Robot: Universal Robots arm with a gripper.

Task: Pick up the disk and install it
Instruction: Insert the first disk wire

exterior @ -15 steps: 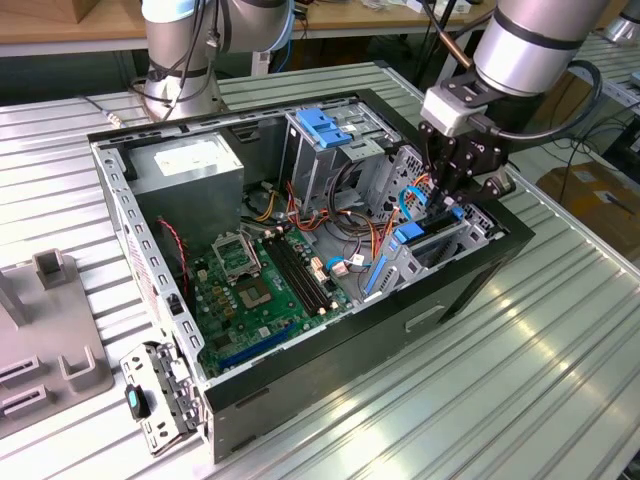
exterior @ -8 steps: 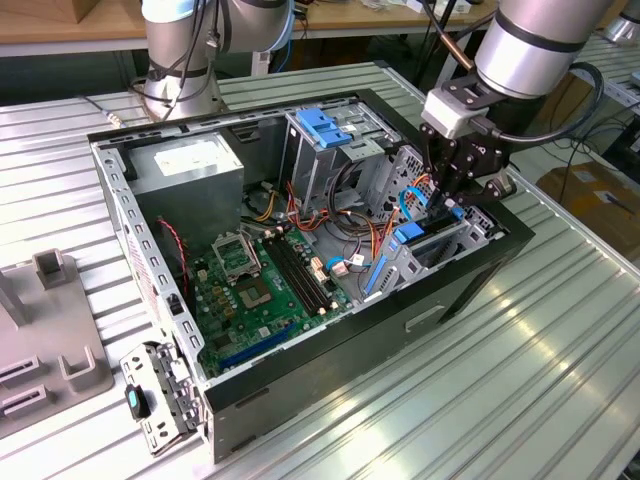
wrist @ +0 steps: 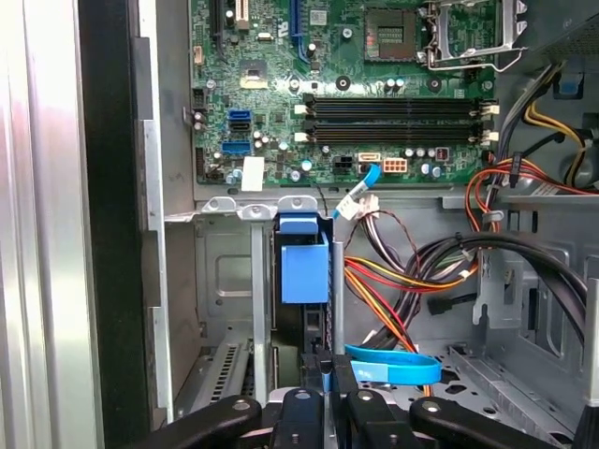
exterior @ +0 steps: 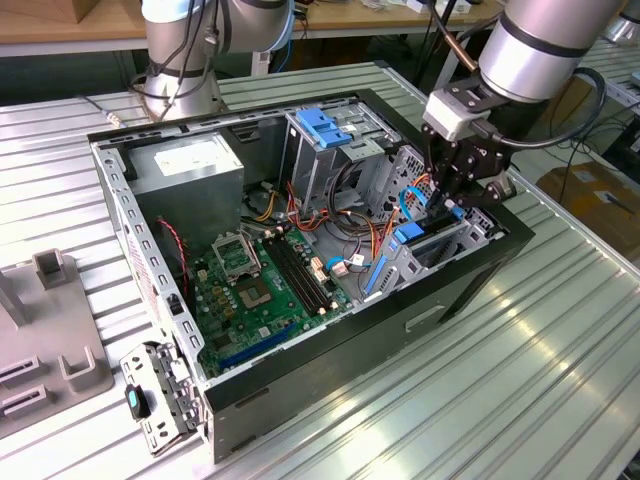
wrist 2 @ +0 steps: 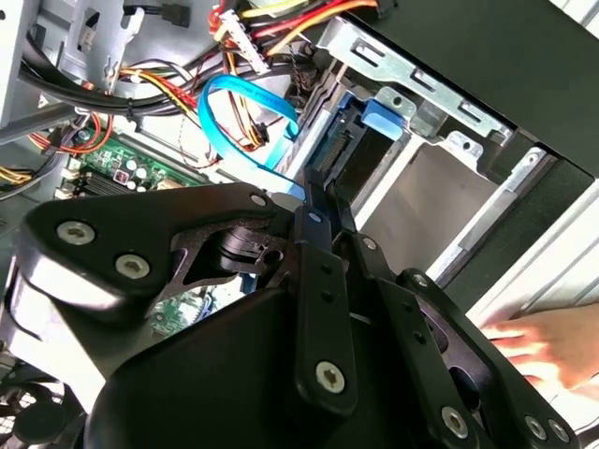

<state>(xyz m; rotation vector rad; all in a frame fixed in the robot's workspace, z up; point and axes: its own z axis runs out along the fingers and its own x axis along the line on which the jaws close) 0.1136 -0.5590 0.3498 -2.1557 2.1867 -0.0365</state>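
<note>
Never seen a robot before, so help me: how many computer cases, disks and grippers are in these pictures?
case: 1
disk: 1
gripper: 1
total: 3

Arm slants down from exterior view's right; wrist bent, gripper pointing approx. straight down, fingers drawn nearly together, small gap btw. tips.

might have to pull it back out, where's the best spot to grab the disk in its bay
Probably its narrow exposed edge, coming straight in through the open side of the case. The disk stands on edge in the metal bay, whose walls cover its flat faces, so only that edge and the blue end tab are reachable.
</note>
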